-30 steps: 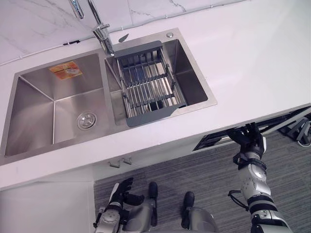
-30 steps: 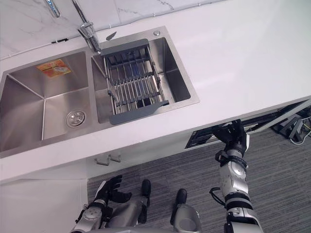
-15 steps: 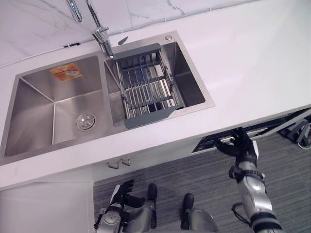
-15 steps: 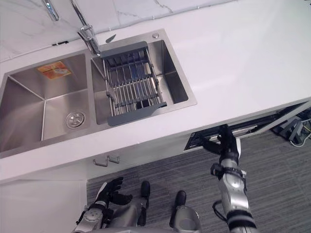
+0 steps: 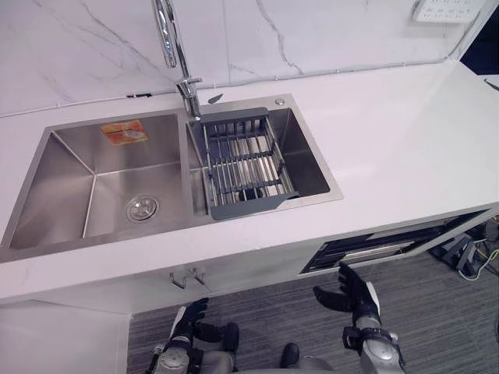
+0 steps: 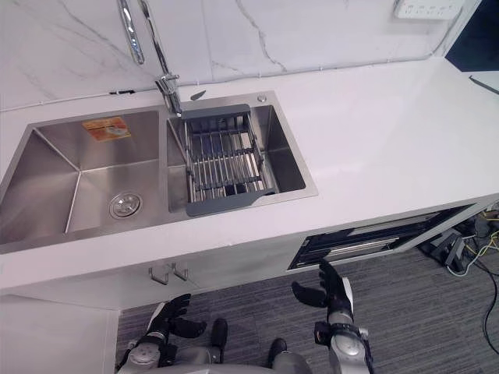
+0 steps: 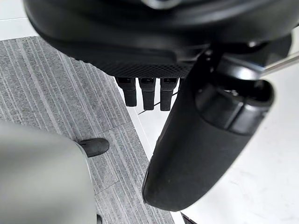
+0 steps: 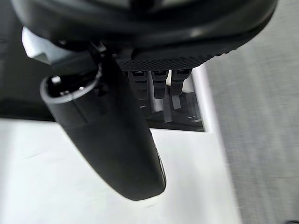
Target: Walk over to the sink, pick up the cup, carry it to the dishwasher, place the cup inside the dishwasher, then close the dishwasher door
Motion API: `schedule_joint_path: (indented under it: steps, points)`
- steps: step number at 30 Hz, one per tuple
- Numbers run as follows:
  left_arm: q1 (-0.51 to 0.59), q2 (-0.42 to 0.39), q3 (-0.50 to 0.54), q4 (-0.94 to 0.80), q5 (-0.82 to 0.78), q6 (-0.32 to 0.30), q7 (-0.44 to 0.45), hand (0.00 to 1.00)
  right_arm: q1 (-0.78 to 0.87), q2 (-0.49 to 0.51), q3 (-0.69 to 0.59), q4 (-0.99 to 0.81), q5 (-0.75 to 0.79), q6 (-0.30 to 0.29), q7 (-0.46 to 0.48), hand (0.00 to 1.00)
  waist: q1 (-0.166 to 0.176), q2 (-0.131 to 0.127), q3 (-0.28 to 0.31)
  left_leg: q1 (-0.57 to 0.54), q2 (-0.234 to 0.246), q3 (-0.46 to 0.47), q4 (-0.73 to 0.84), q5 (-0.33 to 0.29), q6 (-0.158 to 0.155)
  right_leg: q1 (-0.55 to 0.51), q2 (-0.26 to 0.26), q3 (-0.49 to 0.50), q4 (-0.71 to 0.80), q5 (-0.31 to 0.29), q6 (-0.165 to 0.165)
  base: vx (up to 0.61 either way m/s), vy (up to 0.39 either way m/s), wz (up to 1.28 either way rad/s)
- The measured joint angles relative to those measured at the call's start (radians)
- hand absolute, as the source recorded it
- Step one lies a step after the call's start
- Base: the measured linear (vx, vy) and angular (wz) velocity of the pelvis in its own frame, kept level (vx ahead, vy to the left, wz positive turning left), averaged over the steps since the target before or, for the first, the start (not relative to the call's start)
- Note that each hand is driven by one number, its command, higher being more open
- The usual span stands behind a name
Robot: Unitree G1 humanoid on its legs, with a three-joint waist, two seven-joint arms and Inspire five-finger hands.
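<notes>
The dishwasher (image 5: 390, 248) sits under the white counter at the right, its door almost up, with a dark slit left along the top edge. My right hand (image 5: 352, 294) hangs just below that slit, open with fingers spread, empty and apart from the door. In the right wrist view its straight fingers (image 8: 154, 86) point toward the slit (image 8: 187, 114). My left hand (image 5: 189, 318) stays low by the cabinet front, open and empty; its fingers (image 7: 147, 93) hang over the grey floor.
A steel double sink (image 5: 93, 148) is set in the counter, with a grey dish rack (image 5: 245, 167) across its right basin and a tall faucet (image 5: 178, 62) behind. Two small hooks (image 5: 187, 278) stick out of the cabinet front. Cables lie on the floor at far right (image 5: 475, 257).
The camera has tilted up, showing more of the wall. My right hand has dropped away from the dishwasher door's top edge and moved left. The left hand has hardly moved.
</notes>
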Motion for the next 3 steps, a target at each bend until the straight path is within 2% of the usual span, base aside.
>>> schedule_joint_path:
  steps: [3]
  points:
    - [0.005,0.002,0.018,0.0,-0.018,0.001,0.0,0.9,0.001,0.003,-0.001,0.078,0.038,0.015,0.006,0.9,-0.001,-0.001,-0.002,0.004,0.001,0.0,-0.002,0.0,-0.001,0.004,0.001,-0.001,0.0,-0.005,0.007,-0.01,0.002,0.0]
